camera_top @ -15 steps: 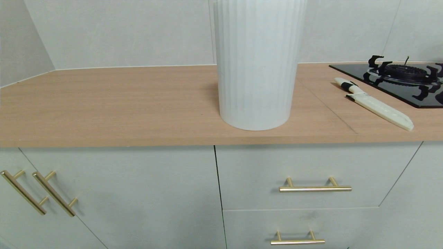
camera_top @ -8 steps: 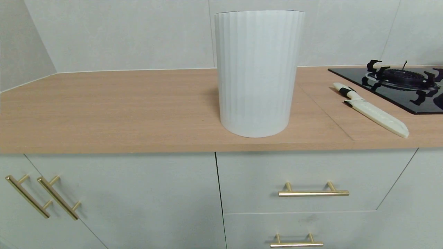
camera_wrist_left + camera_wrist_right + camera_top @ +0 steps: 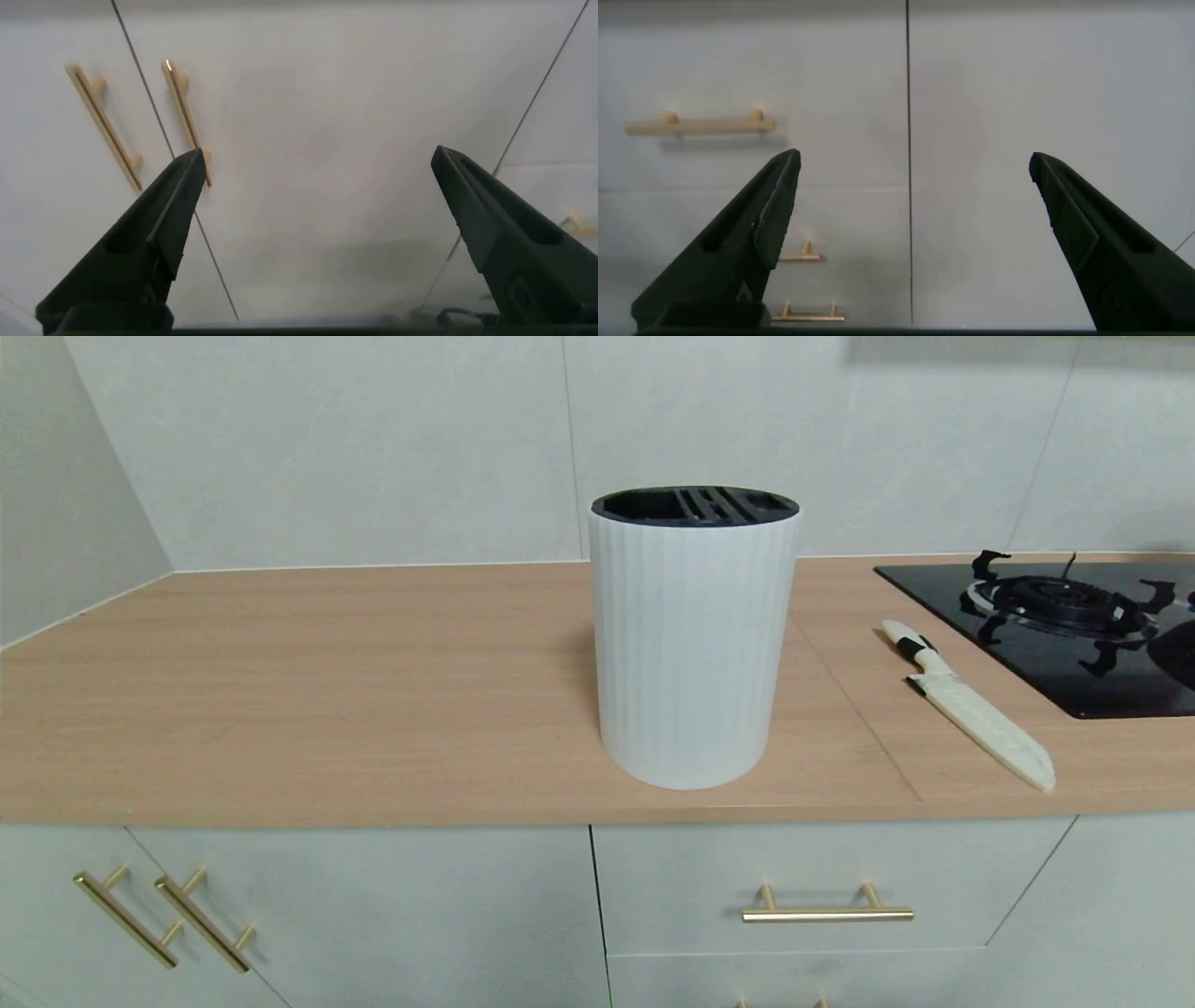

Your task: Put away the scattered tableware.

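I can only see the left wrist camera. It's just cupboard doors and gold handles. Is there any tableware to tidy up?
Observer: Yes, a white knife lies flat on the wooden counter, beside the black stove.
Operator: Where could it go?
Observer: Probably into the white holder standing upright on the counter. Its black top has slots.
Operator: Is my other claw holding anything?
Observer: No, the right gripper is open and empty, pointing at the cabinet fronts.

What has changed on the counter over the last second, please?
Nothing on the counter moved; only the head camera shifted, so the knife holder now shows its black slotted top. The knife lies beside the stove as before, and nothing was grasped or released.
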